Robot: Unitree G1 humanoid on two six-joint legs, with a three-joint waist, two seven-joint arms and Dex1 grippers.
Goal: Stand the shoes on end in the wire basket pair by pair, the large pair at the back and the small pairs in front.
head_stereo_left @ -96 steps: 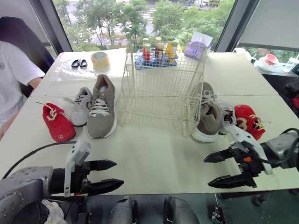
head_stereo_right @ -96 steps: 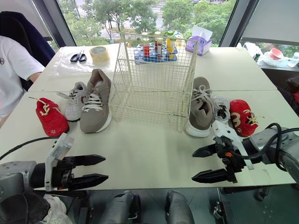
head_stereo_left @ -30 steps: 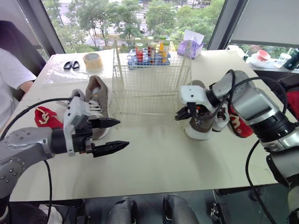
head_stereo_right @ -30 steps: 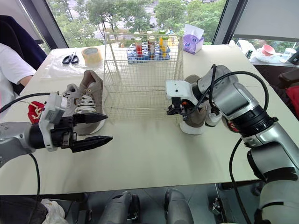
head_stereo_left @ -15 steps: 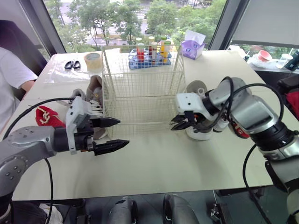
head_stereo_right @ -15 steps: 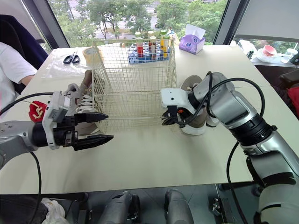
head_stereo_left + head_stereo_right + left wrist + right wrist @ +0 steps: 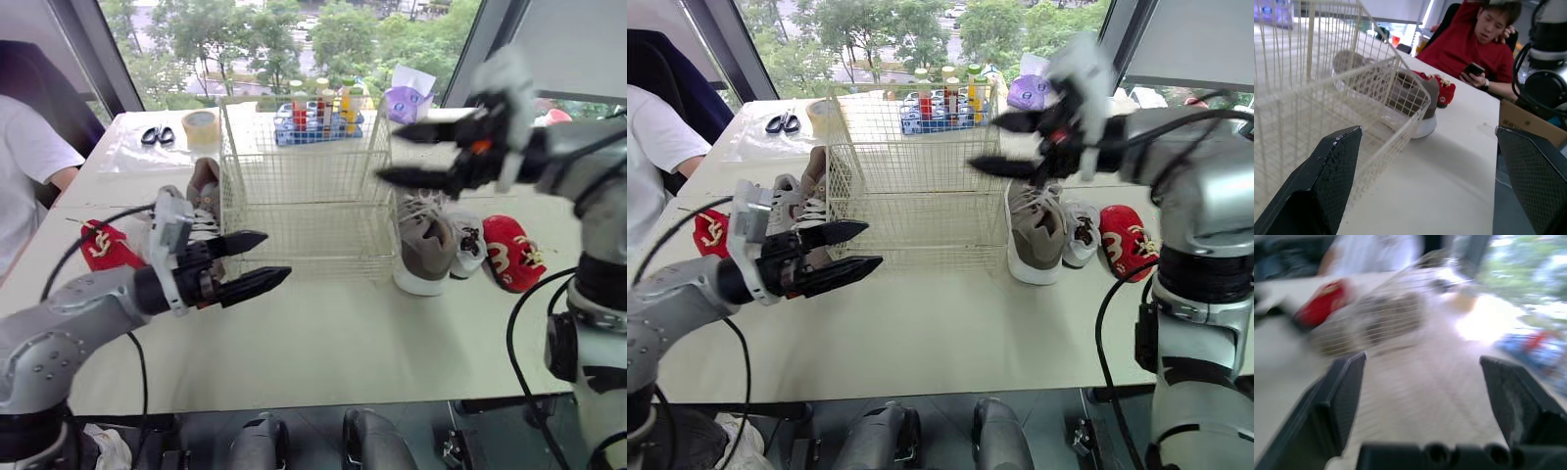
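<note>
Shoes [image 7: 204,181] flat, left of wire basket [image 7: 304,196] | my left gripper [image 7: 277,255] spread, forearm level, tips near its front-left corner | left wrist view gives me a person [image 7: 1469,44] in red holding a phone [image 7: 1472,69] | my right gripper [image 7: 389,152] spread, held high by its top right rim | more shoes [image 7: 421,250] flat, right of it

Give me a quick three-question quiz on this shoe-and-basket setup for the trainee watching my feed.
1. True or false: a shoe already stands inside the wire basket.
2. Which shoe on the robot's right lies nearest the basket? A red, B white, C taupe.
3. Fill in: the right gripper, held high near the basket's right side, has its fingers ____.
Key: 1 false, the basket holds nothing. 2 C, the taupe shoe. 3 open.
</note>
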